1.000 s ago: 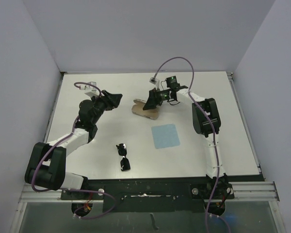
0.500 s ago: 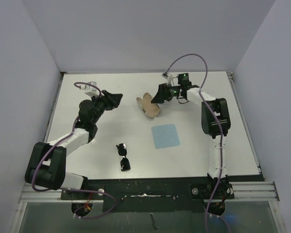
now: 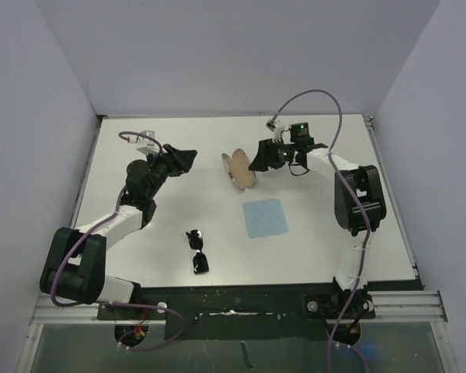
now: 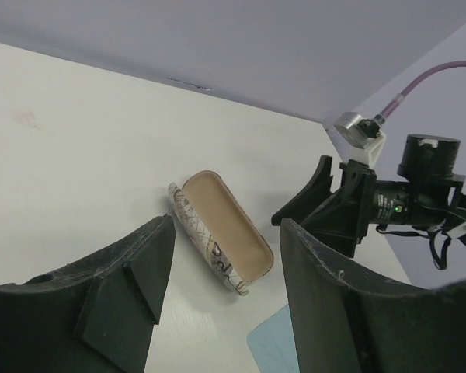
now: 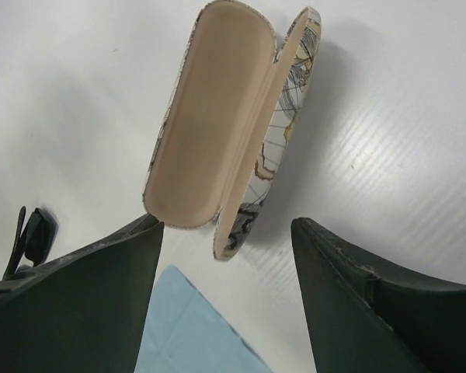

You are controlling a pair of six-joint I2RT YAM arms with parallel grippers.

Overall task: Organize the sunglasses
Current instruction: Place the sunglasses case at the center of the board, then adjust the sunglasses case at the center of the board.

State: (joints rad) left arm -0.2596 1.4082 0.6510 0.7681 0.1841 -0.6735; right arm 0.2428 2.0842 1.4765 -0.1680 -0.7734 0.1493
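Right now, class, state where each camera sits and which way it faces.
Top external: above and behind the robot, looking down at the table; both arms show.
Left wrist: on the left arm, facing across to the open case and the right gripper; the left gripper's fingers frame the view.
Right wrist: above the case, looking down; the right gripper's fingers frame it.
Shared: both wrist views show the case and blue cloth.

You have bare table point(image 3: 171, 210) on the near-left of the open case point(image 3: 239, 169) down to the sunglasses point(image 3: 197, 252), but the right gripper point(image 3: 256, 161) crowds its right side, the left gripper point(image 3: 188, 159) hangs to its left, and the blue cloth point(image 3: 265, 217) lies near its near side.
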